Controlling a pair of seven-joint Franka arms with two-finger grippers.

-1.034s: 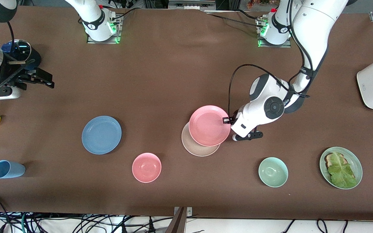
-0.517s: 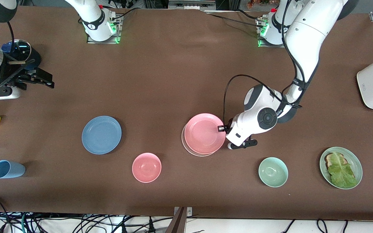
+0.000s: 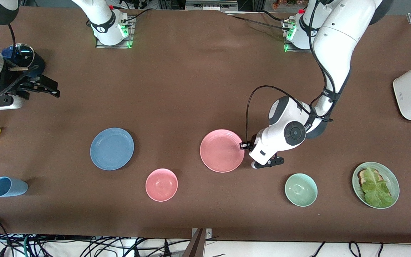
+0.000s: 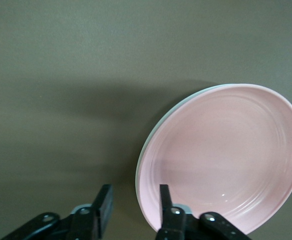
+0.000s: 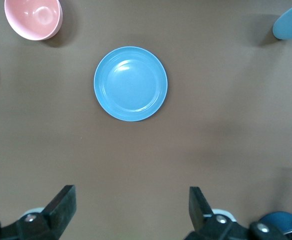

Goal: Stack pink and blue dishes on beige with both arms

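A brown cloth-covered surface (image 3: 191, 82) seen from above. Toward the right arm's end, the right gripper (image 3: 39, 87) hangs with fingers spread wide and empty, over bare cloth; the right arm waits. The flat round blue plate (image 3: 112, 148) lies alone, well apart from the stack. Toward the left arm's end from it, the flat round pink plate (image 3: 222, 150) sits on the flat beige plate (image 4: 150, 137), of which only a pale rim edge shows in the left wrist view. The left gripper (image 4: 133, 205) is at the pink plate's rim, one finger on either side with a gap, seemingly released. The pink step looks done; next, the blue plate needs grasping by its rim and carrying onto the stack.
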